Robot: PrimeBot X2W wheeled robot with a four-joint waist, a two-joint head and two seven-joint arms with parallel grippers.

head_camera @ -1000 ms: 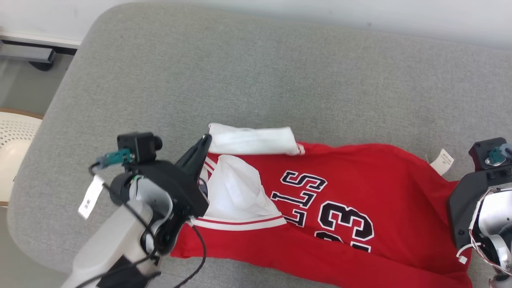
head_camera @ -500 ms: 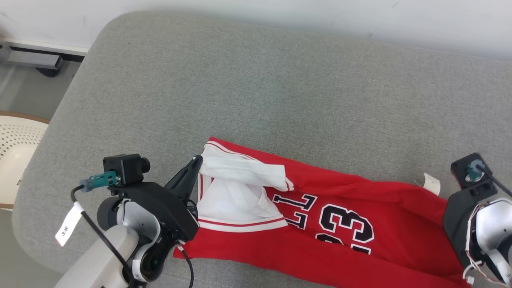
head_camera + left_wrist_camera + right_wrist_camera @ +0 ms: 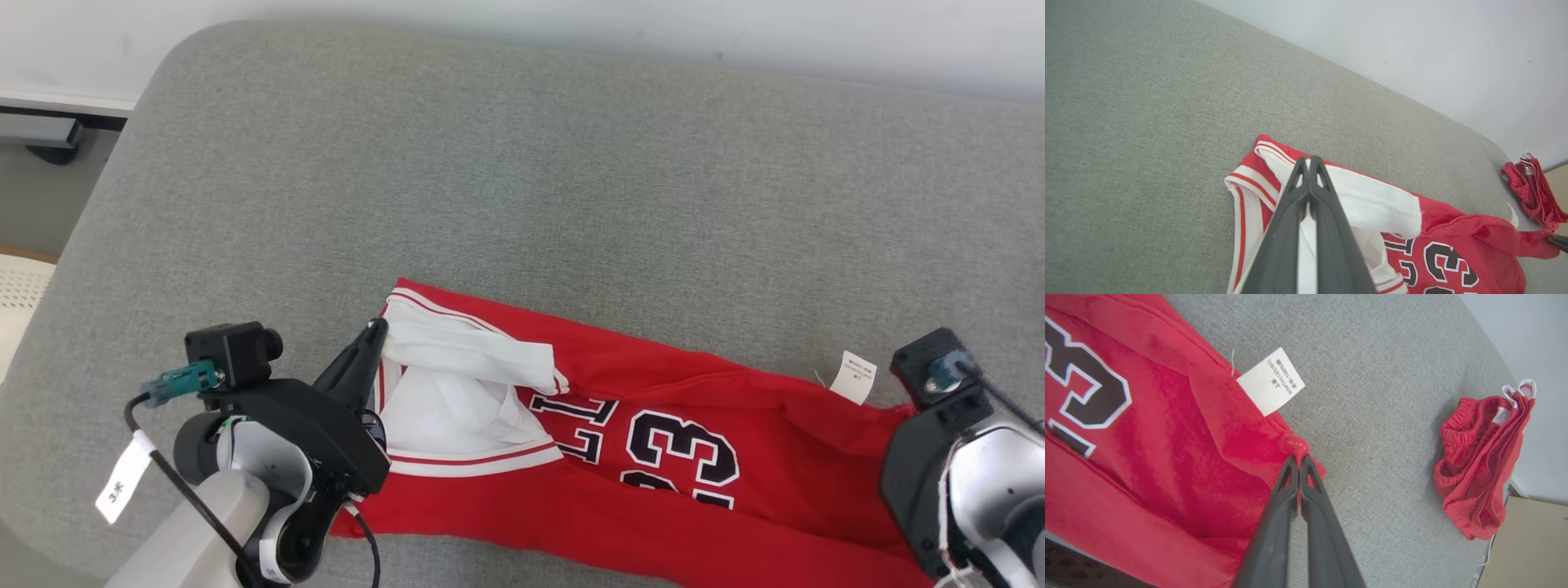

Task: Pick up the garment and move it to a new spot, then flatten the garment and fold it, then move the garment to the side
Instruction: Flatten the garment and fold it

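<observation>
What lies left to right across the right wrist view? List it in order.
Jersey → tag → shorts

A wide grey upholstered cushion (image 3: pixel 522 163) with rounded corners has its far edge along a pale wall. On its near part lies a red basketball jersey (image 3: pixel 735 425), stretched from left to right, the number 23 facing up and white fabric showing at its left end. A white care label (image 3: pixel 852 377) sticks out near its right end. Further right, well apart, lie crumpled red shorts (image 3: pixel 1482 457).
</observation>
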